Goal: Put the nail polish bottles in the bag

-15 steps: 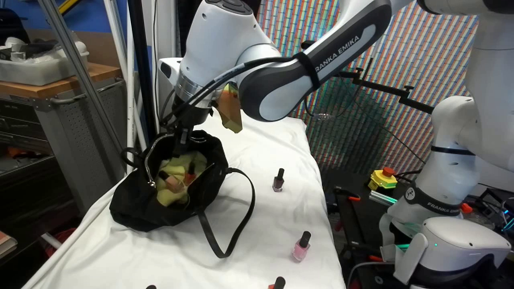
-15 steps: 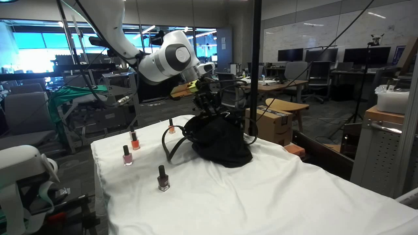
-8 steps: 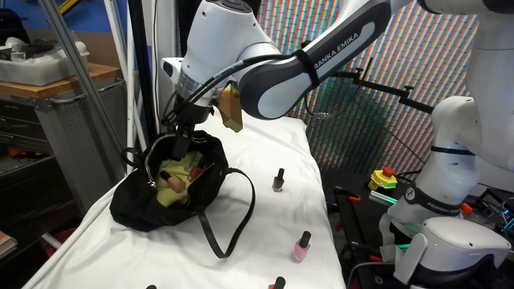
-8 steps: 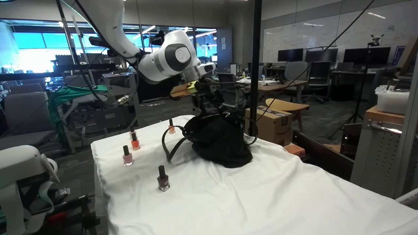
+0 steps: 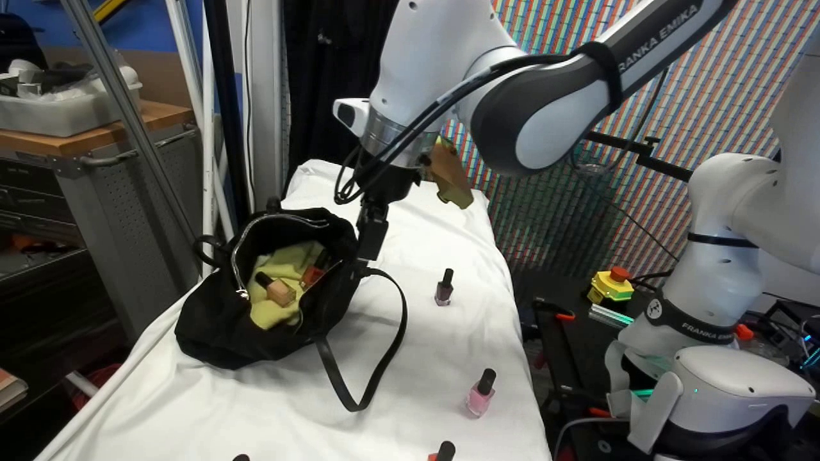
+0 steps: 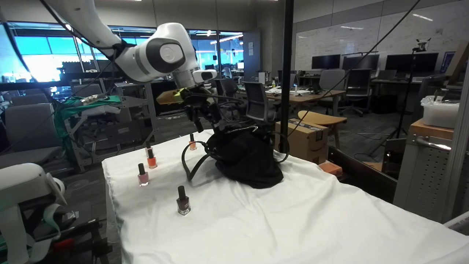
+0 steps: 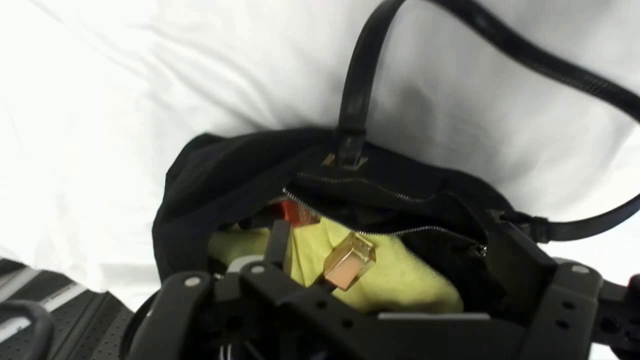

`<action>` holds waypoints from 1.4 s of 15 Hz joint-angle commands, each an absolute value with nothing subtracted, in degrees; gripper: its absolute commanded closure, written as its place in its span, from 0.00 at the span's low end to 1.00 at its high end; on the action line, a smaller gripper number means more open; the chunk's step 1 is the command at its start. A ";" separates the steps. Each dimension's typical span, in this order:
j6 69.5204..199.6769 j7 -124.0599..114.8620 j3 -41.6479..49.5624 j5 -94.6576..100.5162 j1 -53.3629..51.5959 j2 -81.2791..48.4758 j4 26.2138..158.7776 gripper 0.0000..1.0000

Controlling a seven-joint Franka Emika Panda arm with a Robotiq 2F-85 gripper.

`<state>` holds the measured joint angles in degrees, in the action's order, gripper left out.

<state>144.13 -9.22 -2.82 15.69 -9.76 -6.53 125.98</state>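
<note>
The black bag (image 5: pixel 211 330) stands unzipped on the white cloth, its strap looped toward the loose bottles. On its yellow-green lining lie a peach nail polish bottle (image 7: pixel 348 265) and a red bottle (image 7: pixel 296 212), the latter partly hidden by the bag's edge. My gripper (image 6: pixel 208 129) is over the bag's rim on the strap side, jaws wide apart with nothing between them; the wrist view looks down past the fingers (image 7: pixel 278 246) into the bag. Still upright on the cloth are a plum bottle (image 6: pixel 183 204), a pink bottle (image 6: pixel 143 178), an orange bottle (image 6: pixel 152 162) and a paler orange bottle (image 6: pixel 192 145).
Behind the orange bottle, another bottle (image 6: pixel 148 148) is mostly hidden. A dark pole (image 6: pixel 286 73) rises beside the bag. The strap (image 5: pixel 391 346) arches over the cloth. A second arm's base (image 5: pixel 705 397) and a red-topped stop button (image 5: pixel 610 285) are past the table's edge.
One second ago the gripper was inside the bag by the red bottle. Its jaws have opened, the red bottle has tipped over onto the lining, and the arm has moved out toward the strap side.
</note>
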 commanded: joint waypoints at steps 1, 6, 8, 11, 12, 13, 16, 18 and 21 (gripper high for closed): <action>142.80 -9.63 -4.13 11.14 -8.59 4.15 137.32 0.00; 143.28 -9.27 -4.13 10.29 -7.23 11.07 147.37 0.00; 143.95 -7.56 -3.66 9.60 -6.47 12.62 150.59 0.00; 145.23 -4.09 -2.52 9.85 -4.77 12.76 153.31 0.00; 146.08 -3.24 -2.22 10.57 -4.03 12.33 153.96 0.00; 146.70 -1.24 -1.63 10.38 -3.52 11.62 154.13 0.00; 149.23 4.17 0.00 10.00 -2.06 9.81 154.78 0.00; 151.10 8.51 1.31 9.10 -1.62 8.34 154.74 0.00; 153.25 16.60 3.20 5.02 -1.99 5.90 154.27 0.00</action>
